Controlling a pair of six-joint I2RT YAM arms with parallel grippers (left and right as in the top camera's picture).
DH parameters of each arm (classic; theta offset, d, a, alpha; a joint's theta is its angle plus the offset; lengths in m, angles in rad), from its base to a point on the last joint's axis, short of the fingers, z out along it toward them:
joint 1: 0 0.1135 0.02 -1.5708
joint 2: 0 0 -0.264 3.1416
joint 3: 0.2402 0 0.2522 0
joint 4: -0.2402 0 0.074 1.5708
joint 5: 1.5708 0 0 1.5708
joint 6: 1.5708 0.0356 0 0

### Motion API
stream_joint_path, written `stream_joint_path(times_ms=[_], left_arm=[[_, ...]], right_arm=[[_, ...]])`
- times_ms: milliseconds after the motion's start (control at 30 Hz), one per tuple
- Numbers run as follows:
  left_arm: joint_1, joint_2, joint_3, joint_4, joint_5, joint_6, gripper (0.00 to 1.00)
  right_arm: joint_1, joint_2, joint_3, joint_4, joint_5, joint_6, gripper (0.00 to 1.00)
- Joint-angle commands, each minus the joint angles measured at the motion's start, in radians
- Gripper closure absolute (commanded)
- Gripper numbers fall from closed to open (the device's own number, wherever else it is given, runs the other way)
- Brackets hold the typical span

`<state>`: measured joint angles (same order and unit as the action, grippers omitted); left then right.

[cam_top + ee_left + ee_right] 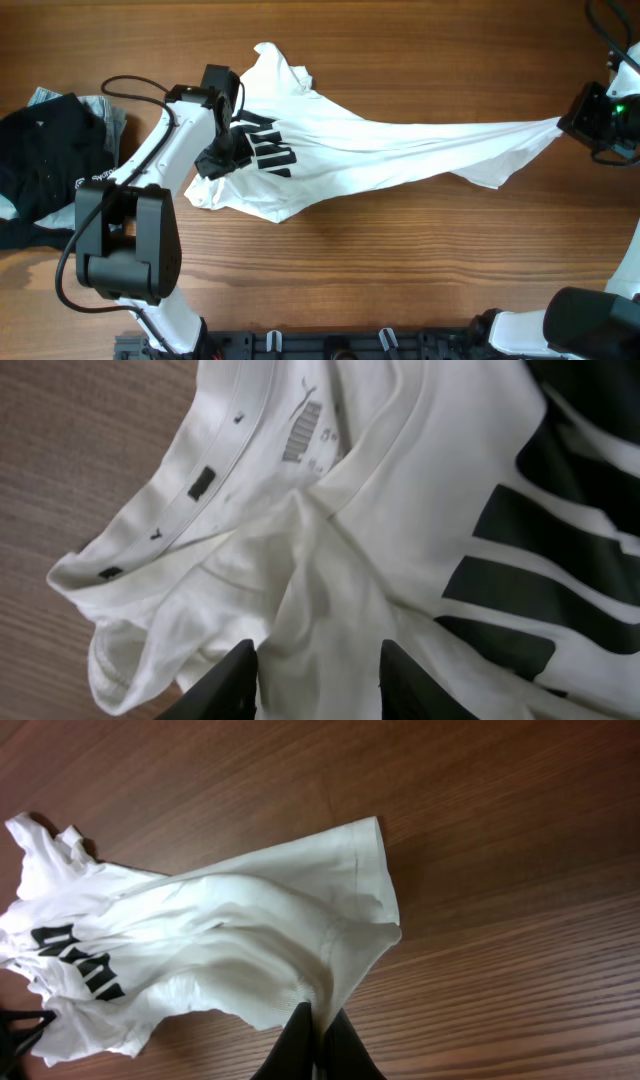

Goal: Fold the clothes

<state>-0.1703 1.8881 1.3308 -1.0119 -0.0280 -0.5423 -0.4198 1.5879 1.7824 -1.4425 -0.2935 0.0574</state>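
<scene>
White T-shirt [400, 140] pulled long across the wooden table [400, 270], one arm at each end.

The right gripper [315, 1023] is pinched tight on an edge of the shirt, drawing it out rightwards. The left gripper [318, 678] sits at the collar beside the black lettering [268, 148], fingers partly apart with a ridge of cloth between; I can't tell if it grips.

- We've got the white T-shirt [350, 140] lying on the wooden table [400, 270], drawn out long to the right into a taut, narrowing tail.
- Its bulk sits bunched and creased at the left, with the black block lettering [268, 148] facing up.
- We see the collar [215, 470] gaping, inside print showing.
</scene>
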Motion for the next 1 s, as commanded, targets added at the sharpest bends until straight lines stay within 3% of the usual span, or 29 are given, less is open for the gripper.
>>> stream_joint_path(times_ms=[0,100,167,200,233,367,400,433,533,600,667,800,967], left_arm=[[-0.003,-0.026,0.005,-0.018,-0.006,0.011,0.6],[-0.005,-0.025,-0.031,0.012,-0.005,0.011,0.6],[-0.005,-0.025,-0.04,0.028,-0.005,0.011,0.76],[-0.005,-0.025,-0.04,0.029,-0.005,0.011,0.93],[-0.005,-0.025,-0.04,0.028,0.0,0.011,0.96],[-0.005,-0.025,-0.045,0.019,0.009,0.011,0.96],[-0.005,-0.025,-0.053,0.016,0.009,0.011,0.88],[-0.005,-0.024,-0.058,0.011,0.009,0.011,0.71],[-0.005,-0.023,-0.073,0.009,0.01,0.011,0.65],[-0.005,-0.023,-0.076,0.009,0.01,0.011,0.75],[-0.005,-0.023,-0.076,0.009,0.024,0.011,0.96],[-0.002,-0.05,-0.037,0.001,0.089,0.094,0.96],[0.008,-0.235,0.217,-0.122,0.092,0.147,0.96]], right_arm=[[0.003,0.013,-0.005,0.006,0.016,-0.013,0.96],[0.003,0.013,-0.005,0.006,0.016,-0.013,0.96],[0.003,0.013,-0.005,0.006,0.016,-0.013,0.96],[0.003,0.013,-0.005,0.006,0.016,-0.013,0.96],[0.003,0.013,-0.005,0.005,0.016,-0.013,0.96],[0.003,0.013,-0.005,0.004,0.016,-0.013,0.95],[0.003,0.013,-0.005,0.003,0.015,-0.013,0.96],[0.003,0.013,-0.005,0.003,0.015,-0.013,0.96],[0.003,0.013,-0.005,0.006,0.016,-0.013,0.96],[0.003,0.013,-0.005,0.006,0.016,-0.013,0.96],[0.003,0.013,-0.005,0.006,0.016,-0.013,0.96],[0.003,0.013,-0.005,0.006,0.015,-0.004,0.96],[0.003,0.012,-0.002,-0.002,-0.004,-0.004,0.96]])
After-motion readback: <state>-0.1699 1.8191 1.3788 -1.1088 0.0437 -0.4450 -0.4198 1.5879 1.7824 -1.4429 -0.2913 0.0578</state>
